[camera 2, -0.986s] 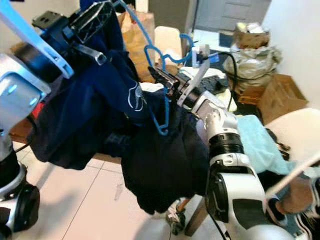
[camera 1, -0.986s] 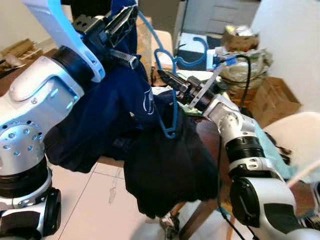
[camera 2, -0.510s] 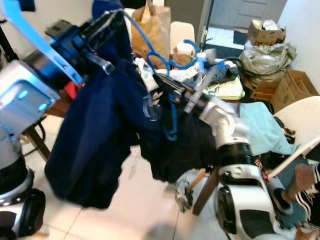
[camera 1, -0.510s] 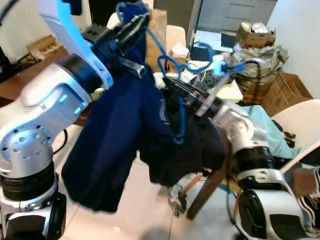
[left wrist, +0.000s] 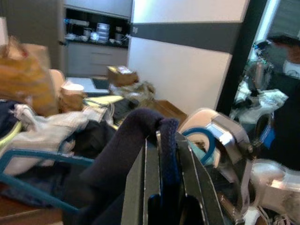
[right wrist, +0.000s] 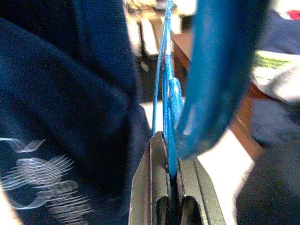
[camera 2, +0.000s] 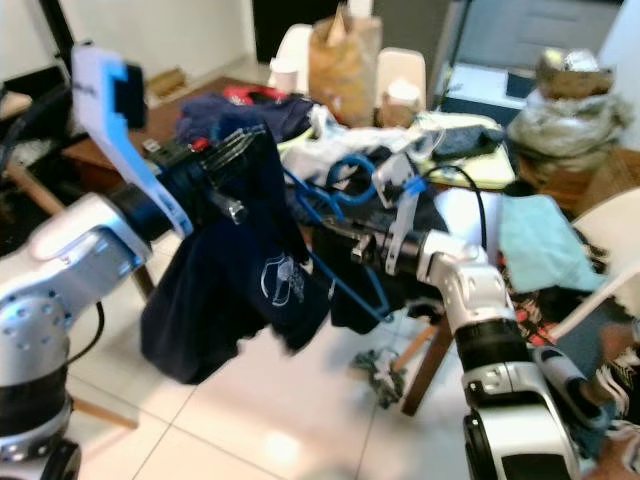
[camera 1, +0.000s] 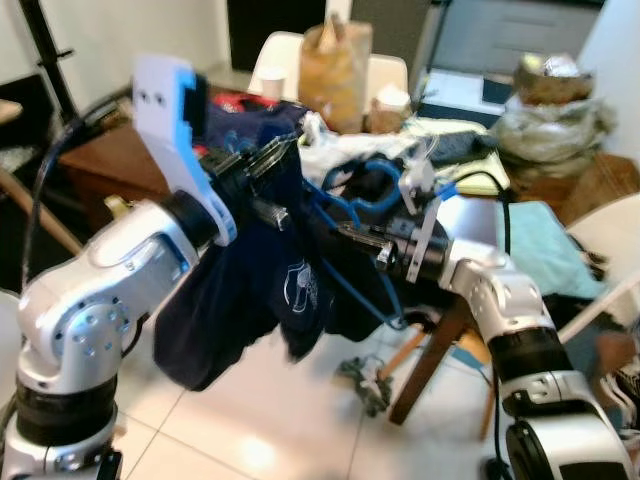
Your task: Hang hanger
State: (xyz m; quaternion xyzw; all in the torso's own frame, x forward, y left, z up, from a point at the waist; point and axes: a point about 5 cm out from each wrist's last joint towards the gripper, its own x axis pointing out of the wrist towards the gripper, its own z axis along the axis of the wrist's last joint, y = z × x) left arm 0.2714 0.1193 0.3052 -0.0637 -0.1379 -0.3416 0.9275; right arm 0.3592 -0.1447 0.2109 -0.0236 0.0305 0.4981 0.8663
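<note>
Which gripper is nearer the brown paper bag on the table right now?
Left. The left gripper, shut on the navy garment, is just below the paper bag; the right gripper, pinching the blue hanger, sits lower.

Even indoor daylight; both eye views are softly motion-blurred. Pale glare sits on the floor tiles [camera 1: 250,450]. Right wrist view's close foreground is unfocused.

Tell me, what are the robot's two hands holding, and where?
The left gripper pinches a fold of the navy shirt. The right gripper clamps the blue hanger by its thin wire.
</note>
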